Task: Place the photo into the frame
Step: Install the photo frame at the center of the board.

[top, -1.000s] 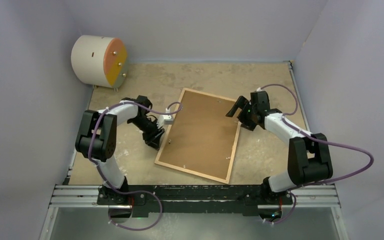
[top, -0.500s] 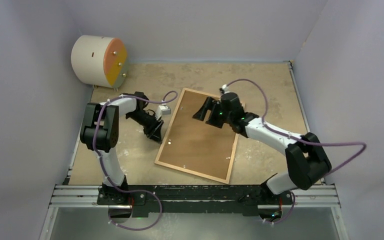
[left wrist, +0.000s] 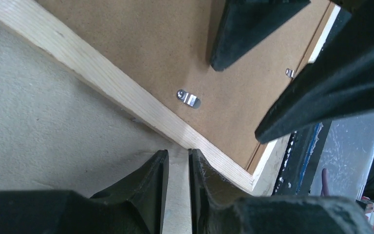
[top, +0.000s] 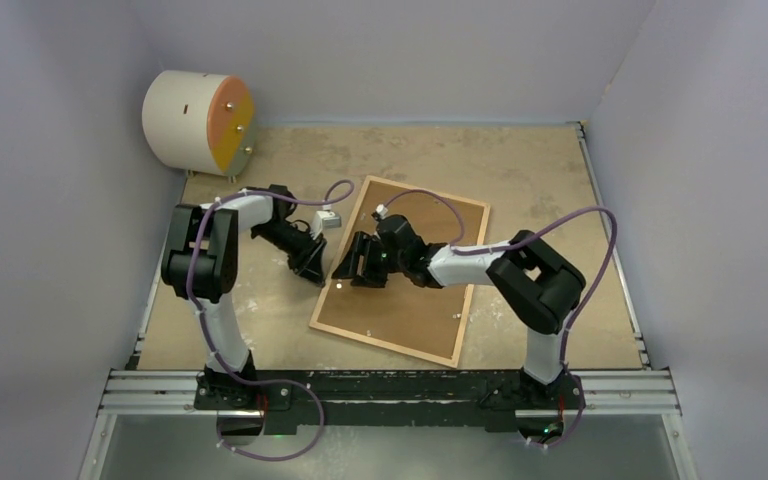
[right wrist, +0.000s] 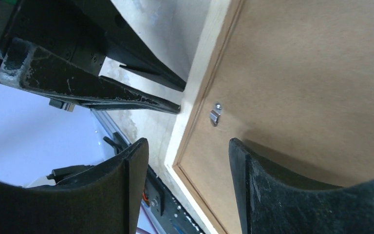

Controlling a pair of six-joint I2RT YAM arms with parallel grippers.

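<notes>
The frame lies face down on the table, its light-wood rim around the brown backing sheet. The photo is hidden. My left gripper is on the table with its tips at the frame's left rim; its jaws stand almost together with a narrow gap and hold nothing. My right gripper is open and empty above the frame's left rim, its jaws straddling the rim near a small metal clip. The clip also shows in the left wrist view.
A white cylinder with an orange end stands at the back left corner. Purple walls close the table on three sides. The black rail runs along the near edge.
My right arm has swept left across the backing sheet, from the frame's right edge to its left rim. My left gripper has shifted slightly and stays at the left rim.
</notes>
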